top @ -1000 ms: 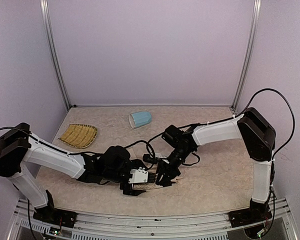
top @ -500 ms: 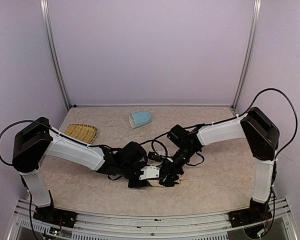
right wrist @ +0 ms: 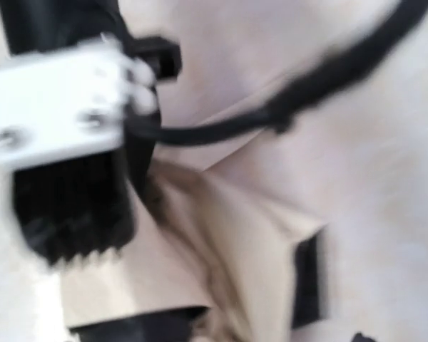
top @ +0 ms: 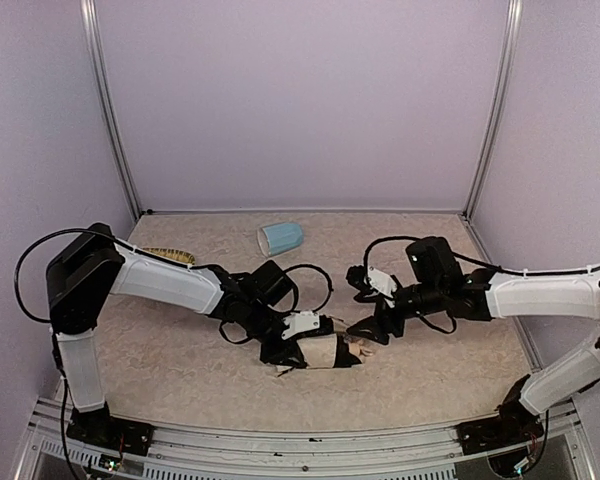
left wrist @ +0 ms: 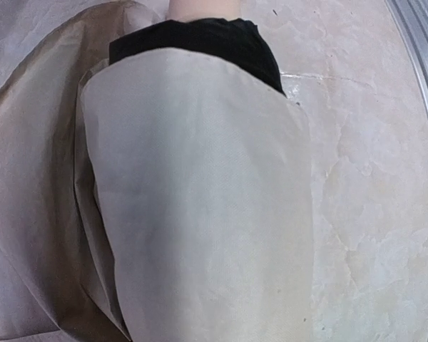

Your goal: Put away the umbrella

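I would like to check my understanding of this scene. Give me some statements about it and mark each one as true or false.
1. The blue mug lies on its side near the back of the table. True.
2. The umbrella is spread fully open. False: it is folded into a bundle.
3. The straw tray is right of the mug. False: it is to the left, partly behind the left arm.
4. The left claw is on the umbrella. True.
5. The right claw holds the mug. False: it is open beside the umbrella.

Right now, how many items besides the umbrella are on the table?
2: light-blue mug lying back centre; woven yellow tray at left, partly behind the left arm. More may be hidden.
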Controlling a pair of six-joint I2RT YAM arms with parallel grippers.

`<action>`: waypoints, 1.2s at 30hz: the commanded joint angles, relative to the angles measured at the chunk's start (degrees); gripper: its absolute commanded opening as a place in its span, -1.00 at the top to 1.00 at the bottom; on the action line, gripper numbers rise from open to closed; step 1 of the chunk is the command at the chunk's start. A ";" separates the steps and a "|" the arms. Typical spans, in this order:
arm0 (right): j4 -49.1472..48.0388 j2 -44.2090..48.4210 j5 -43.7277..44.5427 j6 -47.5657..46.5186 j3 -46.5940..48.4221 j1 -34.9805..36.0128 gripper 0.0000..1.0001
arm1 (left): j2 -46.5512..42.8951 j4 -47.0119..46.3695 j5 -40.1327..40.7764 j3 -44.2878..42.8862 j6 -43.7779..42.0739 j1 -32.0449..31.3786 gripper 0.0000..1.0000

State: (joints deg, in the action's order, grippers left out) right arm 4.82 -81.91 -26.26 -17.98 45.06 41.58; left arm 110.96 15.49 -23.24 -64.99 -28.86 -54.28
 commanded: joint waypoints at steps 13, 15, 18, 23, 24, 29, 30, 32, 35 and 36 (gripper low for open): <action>-15.49 -3.60 24.95 -23.13 -6.45 19.58 -1.00 | 13.43 20.68 -14.70 -6.67 1.53 4.16 0.71; -13.76 -7.07 25.91 -24.61 -4.53 20.13 -1.00 | 13.68 21.28 -14.93 -7.10 1.42 4.26 0.71; -14.35 -11.21 30.44 -25.32 -2.59 20.38 -0.94 | 13.97 22.30 -15.33 -7.58 0.51 4.34 0.71; -11.98 -16.58 36.48 -26.49 0.52 20.31 -0.75 | 14.54 23.83 -16.26 -8.05 -0.47 4.36 0.71; -11.53 -17.96 37.26 -26.49 0.92 20.29 -0.72 | 14.55 24.03 -16.41 -8.05 -0.85 4.36 0.71; -8.18 -20.66 37.95 -24.77 2.57 20.39 -0.07 | 14.30 23.77 -16.50 -8.37 -1.42 4.36 0.61; -7.36 -20.51 37.63 -24.12 2.81 20.40 0.06 | 13.87 23.19 -16.22 -8.33 -1.33 4.36 0.50; -5.86 -20.00 36.38 -22.95 3.03 20.38 0.23 | 12.19 20.18 -14.81 -7.12 -0.45 4.55 0.11; -3.28 -19.30 33.95 -21.59 2.85 20.38 0.42 | 8.27 12.50 -12.34 -4.72 2.14 5.39 -0.29; -2.30 -19.06 33.53 -20.96 2.83 20.42 0.46 | 6.34 9.58 -12.12 -3.72 2.82 5.68 -0.59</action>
State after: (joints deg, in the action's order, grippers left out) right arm -4.89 -100.40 8.08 -41.04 47.75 62.24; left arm 118.37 27.42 -41.69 -74.24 -28.56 -47.94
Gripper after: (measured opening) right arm 0.328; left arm 0.618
